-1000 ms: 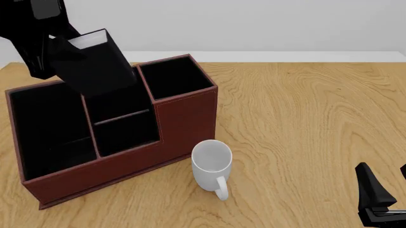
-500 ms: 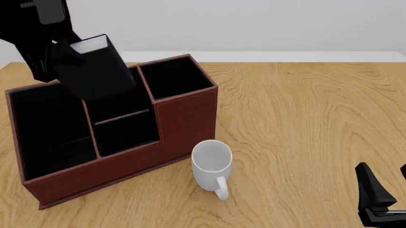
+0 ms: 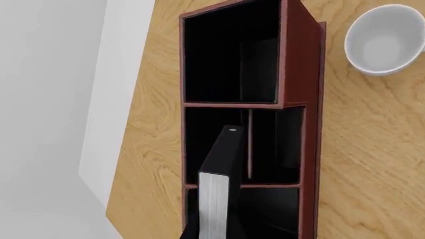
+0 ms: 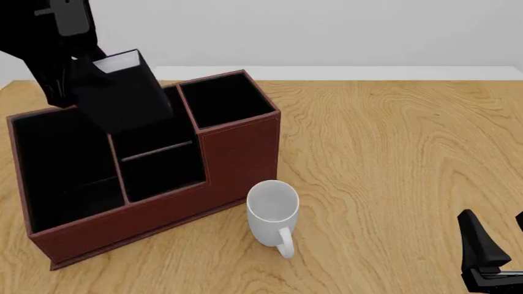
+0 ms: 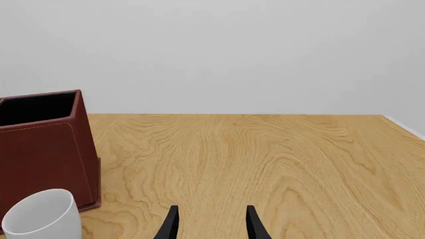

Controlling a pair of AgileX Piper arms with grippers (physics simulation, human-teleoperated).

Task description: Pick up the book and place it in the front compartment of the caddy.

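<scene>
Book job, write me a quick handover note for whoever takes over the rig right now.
Left gripper: shut on the book, holding it tilted in the air above the caddy, over the rear of the middle column.
Right gripper: open, holding nothing, low over bare table at the near right, away from the caddy.
Mug: upright just in front of the caddy.
Done: book picked up and carried over the caddy.
Left: line it up over the front compartment, lower it in, release.

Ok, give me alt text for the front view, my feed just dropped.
The left gripper holds the black book tilted above the reddish-brown caddy, over its middle column. A white mug stands in front of the caddy.
</scene>
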